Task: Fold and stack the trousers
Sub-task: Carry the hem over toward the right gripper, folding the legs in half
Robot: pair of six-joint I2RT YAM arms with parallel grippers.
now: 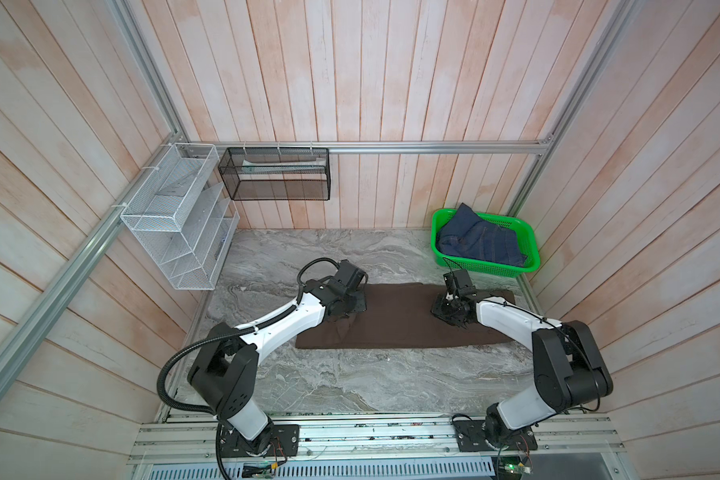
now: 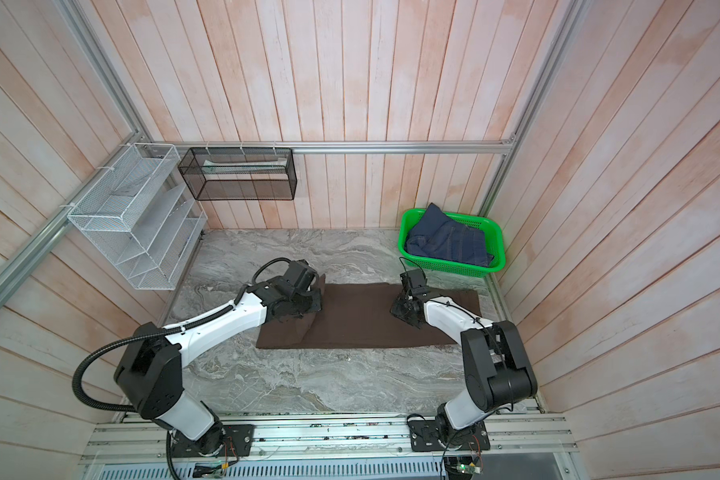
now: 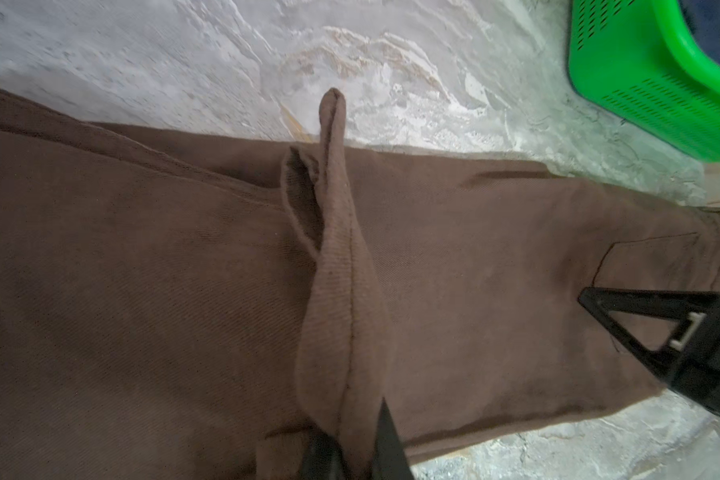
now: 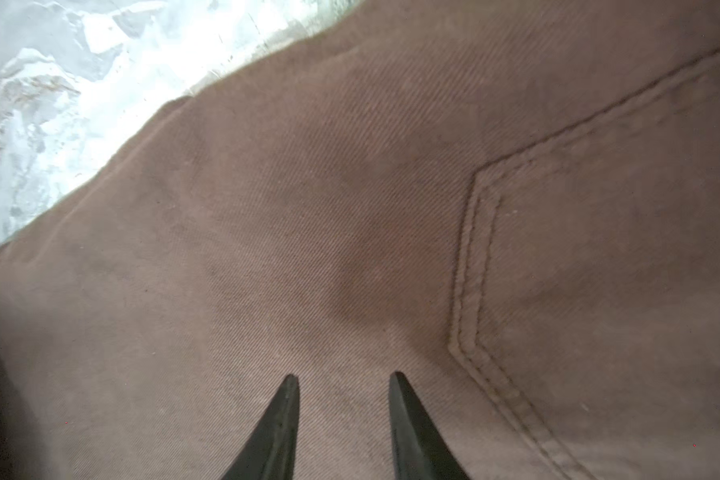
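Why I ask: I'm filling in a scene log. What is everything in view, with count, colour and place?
dark brown fabric trousers: one, dark brown, spread lengthwise across the middle of the tabletop
dark blue denim jeans: one, dark blue, bunched inside the basket
green plastic basket: one, green, far right corner of the tabletop
white wire-mesh rack: one, white, fixed to the left frame rail
black mesh box: one, black, hung from the back rail
grey marble-pattern tabletop: one, grey and white, under everything
left gripper: one, black, shut on a raised fold at the trousers' left end
right gripper: one, black, open, at the trousers beside a stitched pocket
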